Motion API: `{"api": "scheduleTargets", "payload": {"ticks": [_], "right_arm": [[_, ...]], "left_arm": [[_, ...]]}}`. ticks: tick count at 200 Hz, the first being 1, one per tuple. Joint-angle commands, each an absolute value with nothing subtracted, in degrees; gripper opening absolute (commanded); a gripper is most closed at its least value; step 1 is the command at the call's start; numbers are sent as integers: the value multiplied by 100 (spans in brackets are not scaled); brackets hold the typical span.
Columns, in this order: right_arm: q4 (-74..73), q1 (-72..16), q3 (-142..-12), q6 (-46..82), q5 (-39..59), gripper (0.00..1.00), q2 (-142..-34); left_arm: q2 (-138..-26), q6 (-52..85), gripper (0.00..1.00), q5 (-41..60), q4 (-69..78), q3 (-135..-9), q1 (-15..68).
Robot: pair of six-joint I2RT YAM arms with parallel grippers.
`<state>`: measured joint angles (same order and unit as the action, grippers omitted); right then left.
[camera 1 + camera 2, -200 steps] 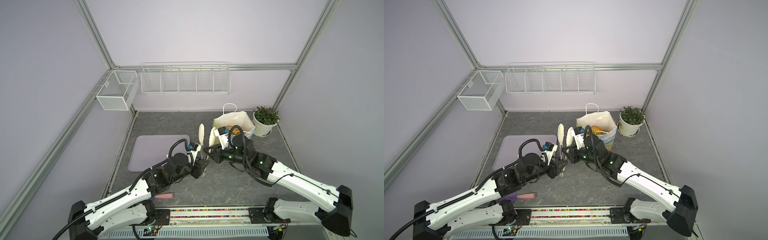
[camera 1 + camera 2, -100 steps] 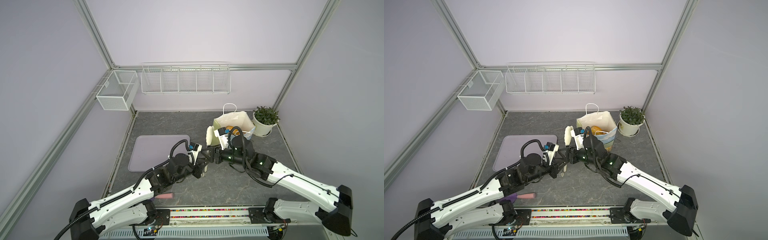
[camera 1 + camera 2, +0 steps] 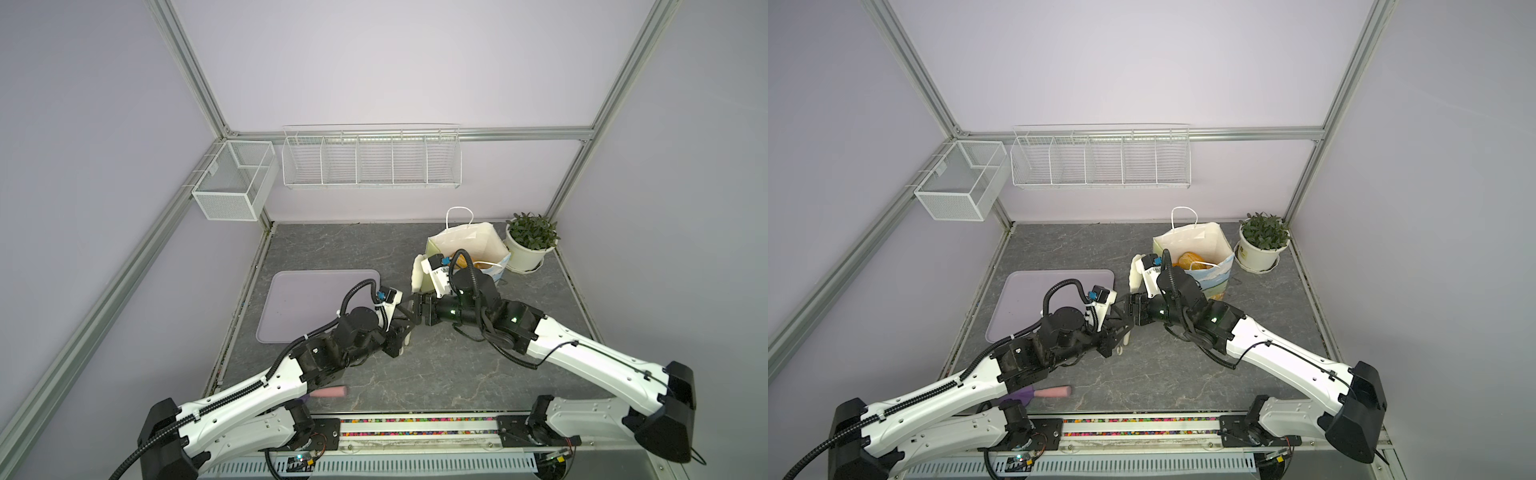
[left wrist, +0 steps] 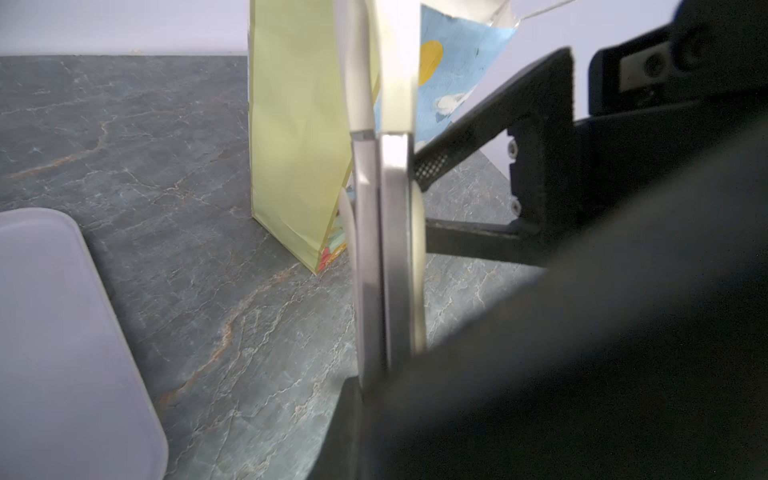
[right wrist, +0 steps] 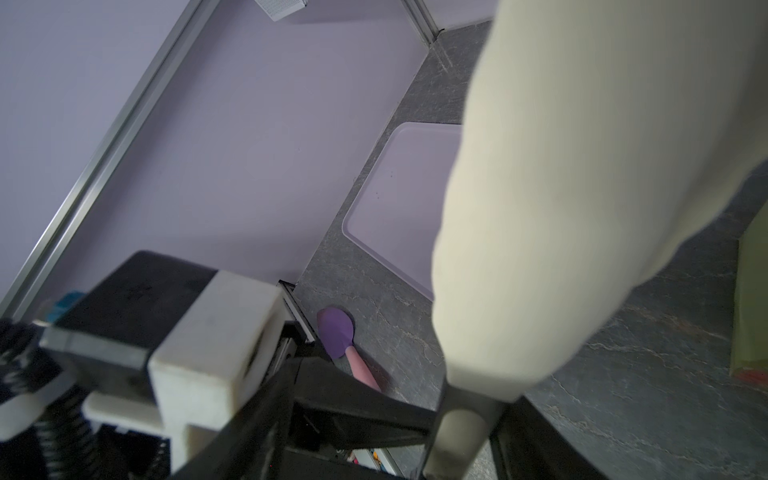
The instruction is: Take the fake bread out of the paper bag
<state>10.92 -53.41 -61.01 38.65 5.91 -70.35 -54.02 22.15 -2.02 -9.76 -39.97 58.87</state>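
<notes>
1. Since a second ago, the left fingers [image 5: 365,409] have kept hold of the lower part of the tongs [image 3: 417,272], and the right fingers [image 4: 478,124] have come up against them.
2. The tongs stand upright over the worktop [image 3: 415,374], between the tray [image 3: 307,303] and the bag [image 3: 465,241].
3. Orange bread [image 3: 1185,259] lies inside the bag, which stands just beside the plant [image 3: 532,232].
</notes>
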Motion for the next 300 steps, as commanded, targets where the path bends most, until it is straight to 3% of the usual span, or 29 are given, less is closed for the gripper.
{"api": "scheduleTargets", "payload": {"ticks": [1,76,166,182,215,241,300], "right_arm": [[1767,-5291,-6019,3822,125,80,-6928],[2033,-5339,-5873,4011,-15,85,-6266],[1886,-5350,-5689,4126,-322,88,-6217],[1774,-5345,-5679,4089,-281,83,-6289],[1585,-5353,-5660,4024,-268,60,-6415],[1543,-5353,-5695,3987,-293,55,-6520],[1255,-5362,-5654,3878,-161,33,-6592]], "left_arm": [[-5031,1940,0,-490,-839,-4181,5977],[-4962,2073,0,-1001,-1039,-4156,5977],[-5007,2048,0,-404,99,-3700,5975],[-5117,2053,1,-239,337,-3623,5975],[-5342,2013,6,87,494,-3629,5977],[-5379,1996,12,123,424,-3656,5977],[-5412,2026,41,93,406,-3656,5977]]}}
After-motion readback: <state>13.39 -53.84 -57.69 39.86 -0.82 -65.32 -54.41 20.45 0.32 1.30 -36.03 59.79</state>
